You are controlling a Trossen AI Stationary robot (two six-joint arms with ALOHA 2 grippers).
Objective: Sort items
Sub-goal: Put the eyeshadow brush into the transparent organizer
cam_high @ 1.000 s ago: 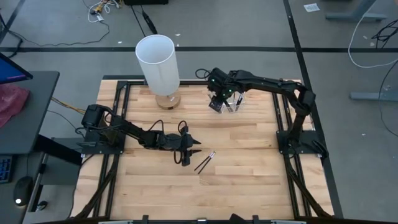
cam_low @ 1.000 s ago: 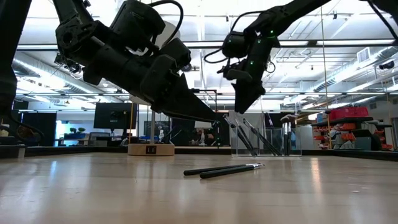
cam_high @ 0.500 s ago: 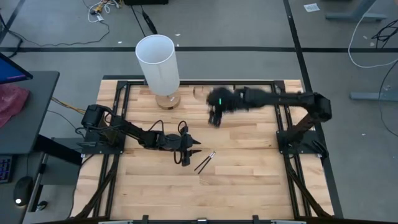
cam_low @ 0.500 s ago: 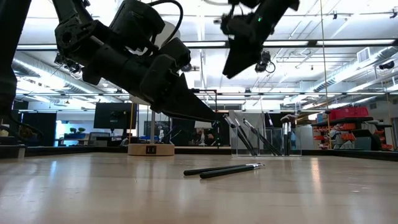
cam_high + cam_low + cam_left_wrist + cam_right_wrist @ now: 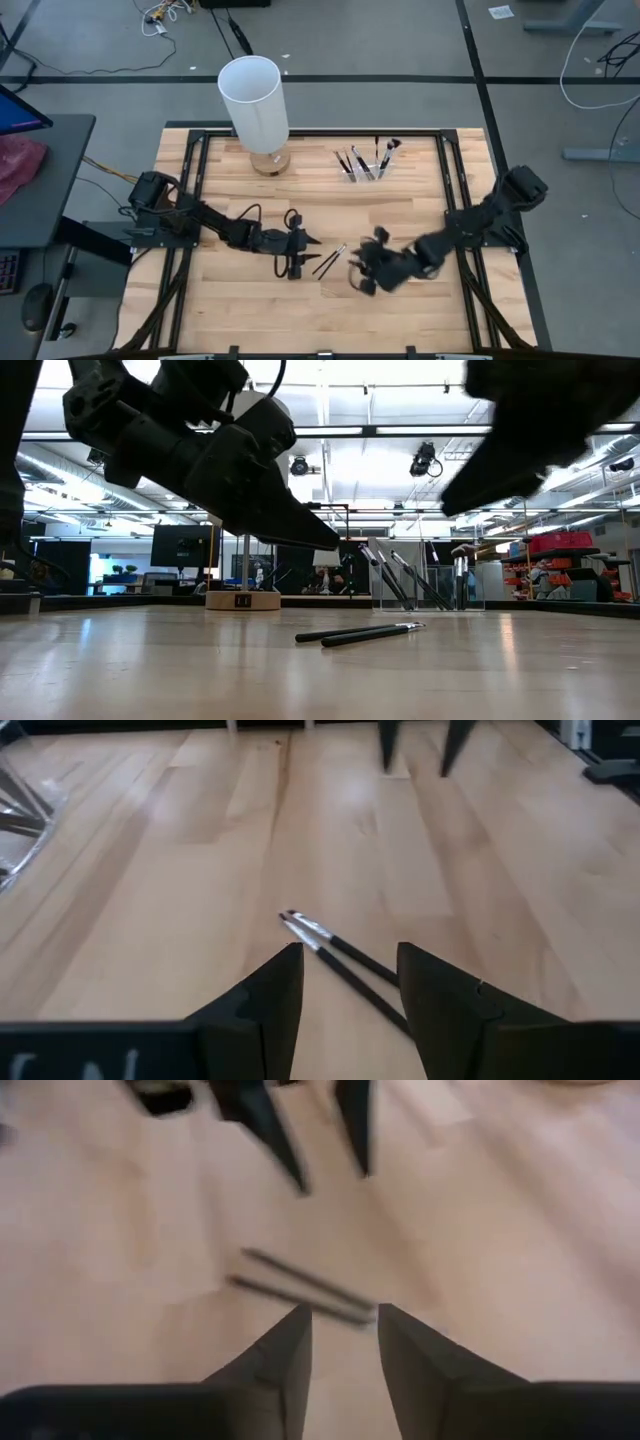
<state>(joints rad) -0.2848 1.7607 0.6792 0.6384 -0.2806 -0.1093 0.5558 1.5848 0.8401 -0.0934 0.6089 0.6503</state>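
High view: the wooden counter (image 5: 400, 215) carries a tall white cylinder (image 5: 253, 105) at its far edge, a small clear holder (image 5: 365, 170) with several brushes standing tilted in it, and two loose brushes (image 5: 329, 259) lying side by side near the middle. Both dark arms reach toward that loose pair from opposite sides. The left claw (image 5: 309, 253) sits low just beside the pair on its left, fingers parted with nothing between them; from its own wrist camera the two brushes (image 5: 335, 952) lie on the wood just ahead of the gap, silver ferrules pointing away. The right claw (image 5: 362, 275) hangs above the counter just to the right of the pair, fingers apart and empty, the brushes (image 5: 300, 1287) showing beyond its tips, untouched.
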